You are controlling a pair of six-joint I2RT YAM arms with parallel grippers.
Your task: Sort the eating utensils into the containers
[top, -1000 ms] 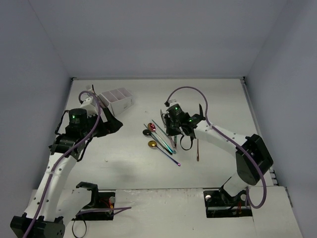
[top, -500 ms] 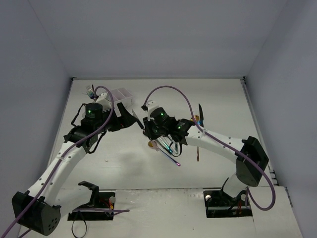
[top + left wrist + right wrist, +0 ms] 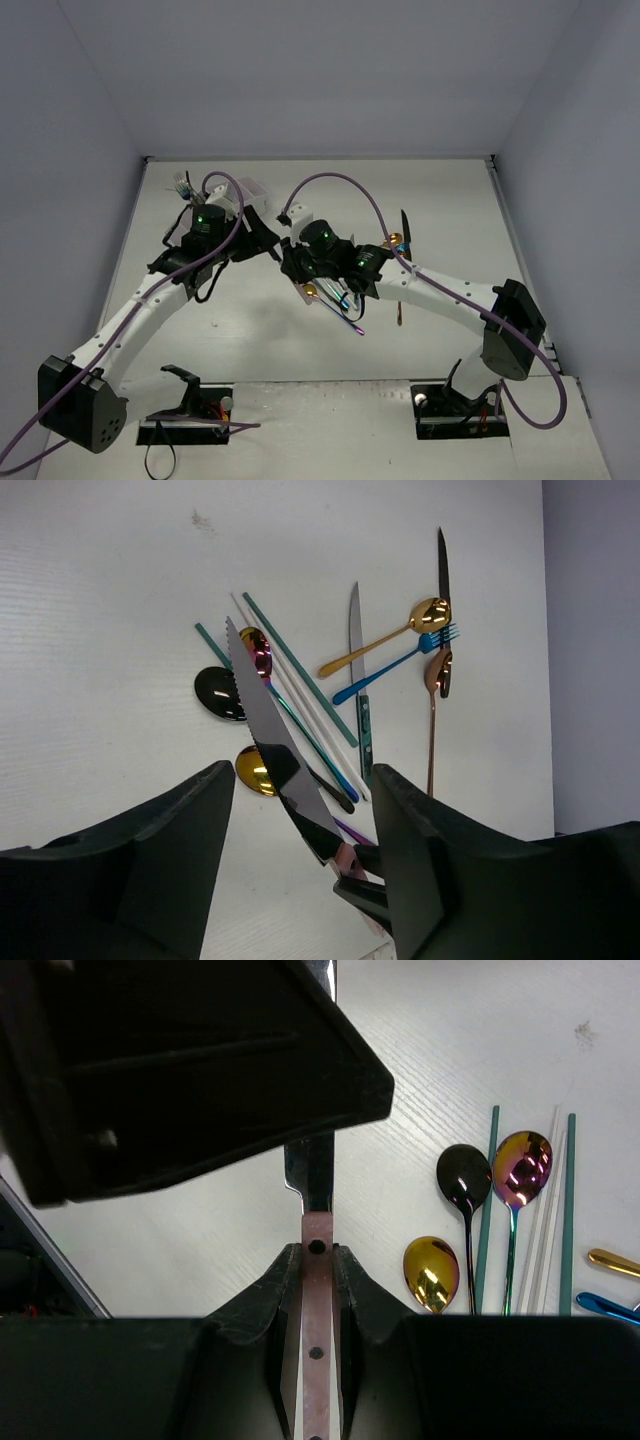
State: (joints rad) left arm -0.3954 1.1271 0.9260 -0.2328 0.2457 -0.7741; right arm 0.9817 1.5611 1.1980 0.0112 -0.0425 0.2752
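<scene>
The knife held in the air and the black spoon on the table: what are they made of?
The knife: likely polished metal; the serrated blade reflects like a mirror, the handle looks pinkish. The black spoon: probably coated metal, glossy with bright highlights.

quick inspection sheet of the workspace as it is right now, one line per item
surface: white table, one small smudge
job's things: pink-handled knife held off the table; other utensils lying loose in a group; white caddy mostly hidden behind the left arm
in the caddy: forks and other utensils, near the far left corner
grippers: right gripper shut on the knife's handle; left gripper open, blade between its fingers with gaps either side
cables: purple cables looping above both arms
surroundings: plain grey walls on three sides
</scene>
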